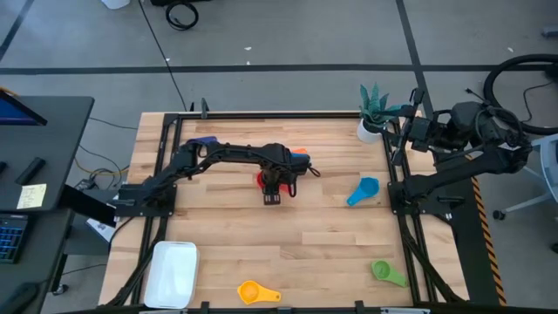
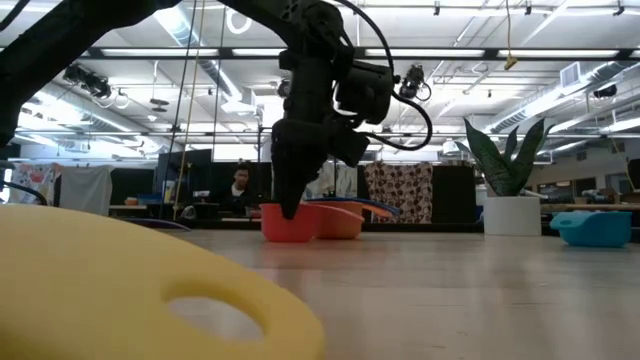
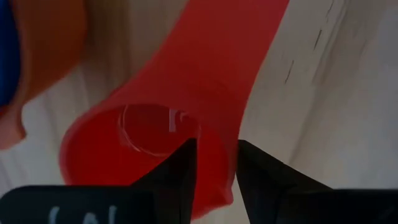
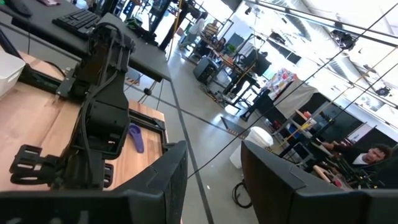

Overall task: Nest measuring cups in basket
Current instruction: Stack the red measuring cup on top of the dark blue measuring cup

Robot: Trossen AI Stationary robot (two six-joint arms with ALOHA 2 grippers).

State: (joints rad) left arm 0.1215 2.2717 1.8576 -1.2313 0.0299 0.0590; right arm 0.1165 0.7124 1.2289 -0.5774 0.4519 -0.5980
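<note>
Two dark, matte-black jointed arms, boxy at the links, with black cables looping loosely beside the wrists. Left gripper (image 1: 272,197) with flat black fingers (image 3: 177,177), blunt and squared at the tips. Right gripper (image 4: 214,180) likewise black, broad and slab-like.

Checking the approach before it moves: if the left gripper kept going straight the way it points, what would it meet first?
The left gripper points down at the table, its fingers straddling the red measuring cup's wall. It would probably press onto that cup's rim, then the table beneath; depth is unclear.
</note>
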